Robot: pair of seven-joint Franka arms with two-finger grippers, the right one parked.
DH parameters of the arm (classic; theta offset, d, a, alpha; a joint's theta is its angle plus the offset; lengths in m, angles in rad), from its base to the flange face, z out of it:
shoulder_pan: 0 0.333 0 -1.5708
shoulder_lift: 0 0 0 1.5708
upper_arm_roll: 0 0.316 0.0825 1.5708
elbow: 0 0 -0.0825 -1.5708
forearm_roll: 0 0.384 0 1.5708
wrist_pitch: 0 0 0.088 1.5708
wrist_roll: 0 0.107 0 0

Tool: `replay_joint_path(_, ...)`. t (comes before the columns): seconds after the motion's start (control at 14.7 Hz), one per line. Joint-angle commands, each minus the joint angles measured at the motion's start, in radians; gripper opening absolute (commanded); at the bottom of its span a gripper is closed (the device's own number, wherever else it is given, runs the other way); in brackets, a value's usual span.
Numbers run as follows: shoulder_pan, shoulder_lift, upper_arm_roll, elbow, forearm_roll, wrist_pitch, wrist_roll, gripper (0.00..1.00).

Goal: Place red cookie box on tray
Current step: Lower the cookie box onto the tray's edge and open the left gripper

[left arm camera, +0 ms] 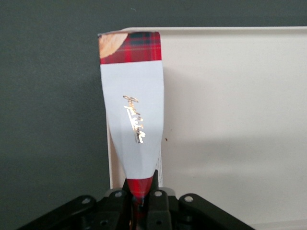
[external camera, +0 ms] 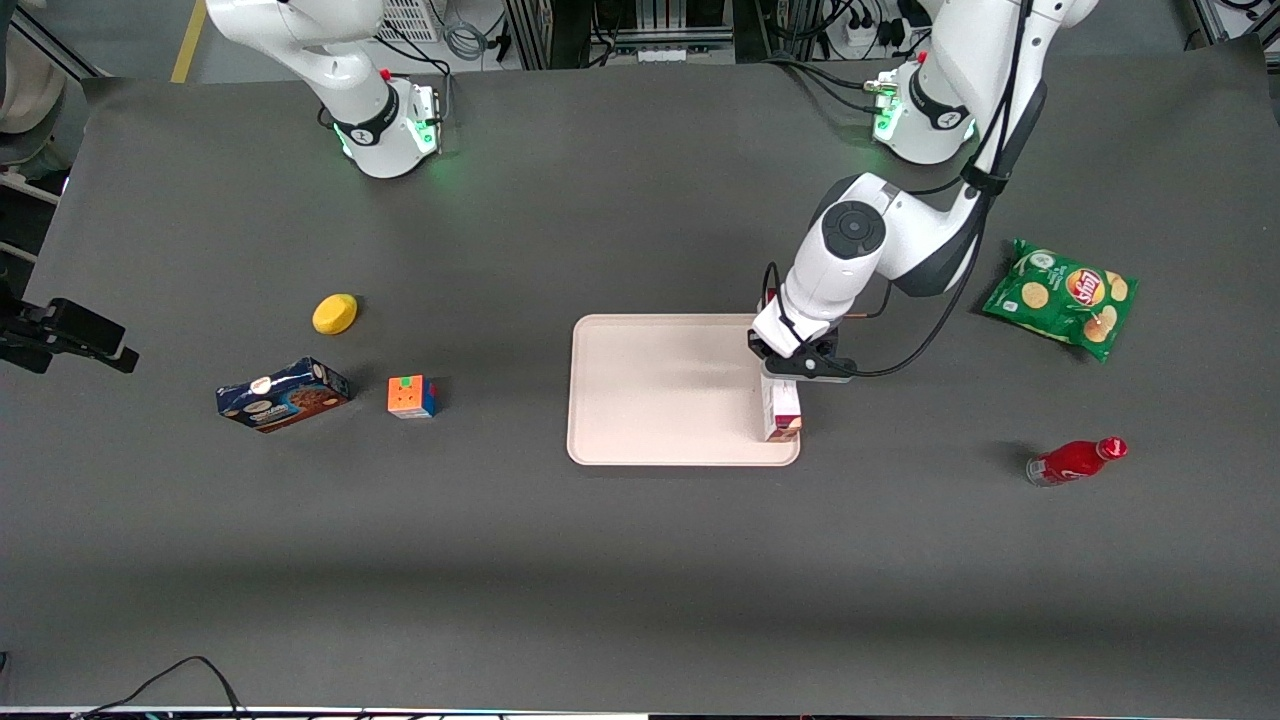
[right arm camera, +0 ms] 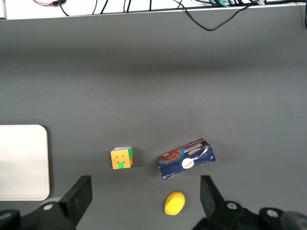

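The front and left wrist views show the long dark red plaid cardboard cookie box pinched around its middle by the black two-finger gripper, which the bent left arm holds above the pale beige-pink rectangular tray's working-arm edge, box held flat.

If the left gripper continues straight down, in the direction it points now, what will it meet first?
The gripper points down and is shut on the red box, which is held flat over the tray's edge. Probably the box's underside meets the tray near its rim first; its height above is unclear.
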Motion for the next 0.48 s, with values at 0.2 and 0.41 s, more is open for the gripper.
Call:
replay_joint_path(0.2, -0.013, 0.028, 0.01, 0.013, 0.023, 0.045, -0.036, 0.0)
replay_joint_path(0.41, -0.013, 0.042, 0.013, 0.019, 0.023, 0.059, -0.036, 0.0)
